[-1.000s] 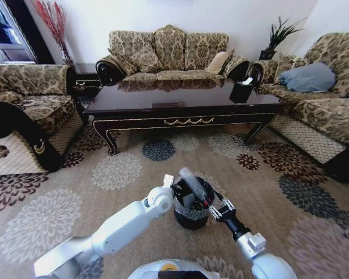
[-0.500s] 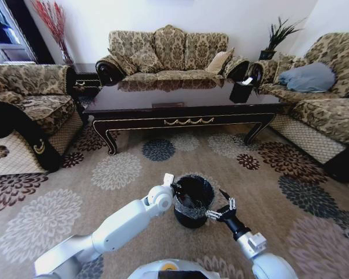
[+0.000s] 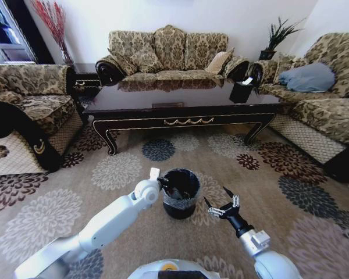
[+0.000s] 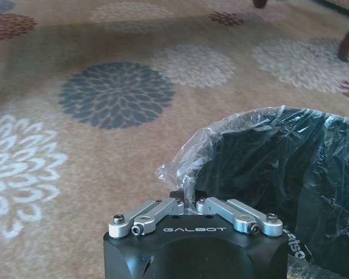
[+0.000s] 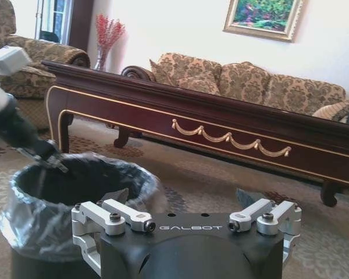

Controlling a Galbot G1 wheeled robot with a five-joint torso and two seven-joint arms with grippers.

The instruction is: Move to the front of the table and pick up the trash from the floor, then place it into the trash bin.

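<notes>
Trash bin (image 3: 179, 192) sits on the floor (image 3: 58, 221) before the table (image 3: 180, 102) — left gripper (image 3: 162, 183) pinches its bag liner, right gripper (image 3: 221, 202) hangs spread and empty beside it. Job looks nearly done.

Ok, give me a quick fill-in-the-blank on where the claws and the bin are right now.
1. The left claw pinches the bin's ___ at the rim.
2. The right claw hangs ___ beside the bin.
3. The bin stands on the ___ in front of the table.
Missing words: liner; open; carpet.
</notes>
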